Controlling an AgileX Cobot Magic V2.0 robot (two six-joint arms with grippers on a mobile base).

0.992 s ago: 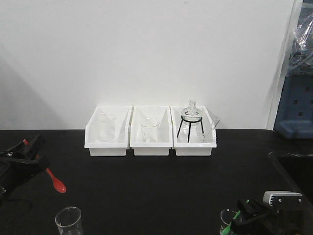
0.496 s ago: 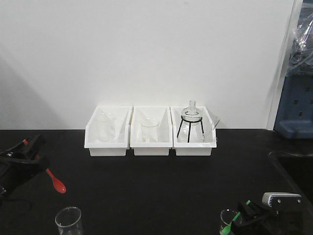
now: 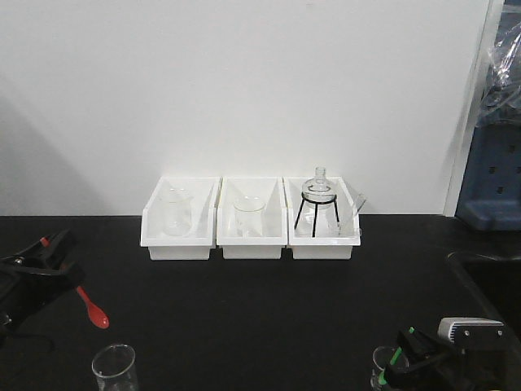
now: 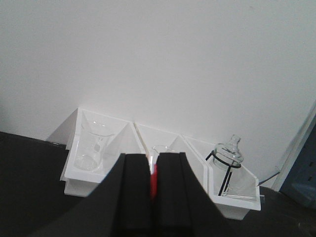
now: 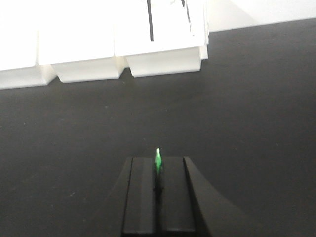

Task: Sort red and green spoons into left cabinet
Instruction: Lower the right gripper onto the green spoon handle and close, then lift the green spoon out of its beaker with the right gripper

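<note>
Operator: Where are the spoons?

Observer: Both are gripped. The left fingers (image 4: 136,197) are closed tight on the handle of the red spoon (image 3: 92,308). The left wrist view shows only a red sliver in the slit between them. The right fingers (image 5: 143,197) clamp the green spoon (image 3: 396,355) the same way, with a short green tip poking out ahead of them.

Operator: How do they lie?

Observer: The red spoon slants down and inward from the fingers, bowl lowest. It seems to hang clear of the worktop (image 3: 244,309), near a beaker (image 3: 114,365). The green spoon slants down toward a second beaker (image 3: 383,360); I cannot tell whether it touches the glass.

Operator: And the cabinet?

Observer: It is most likely one of the white bins. Both wrist cameras face the white bins (image 3: 252,218). Going by its name, it should be the left one. That would put the left fingers and the red spoon nearer, while the right fingers would have to carry the green spoon across the worktop.
</note>
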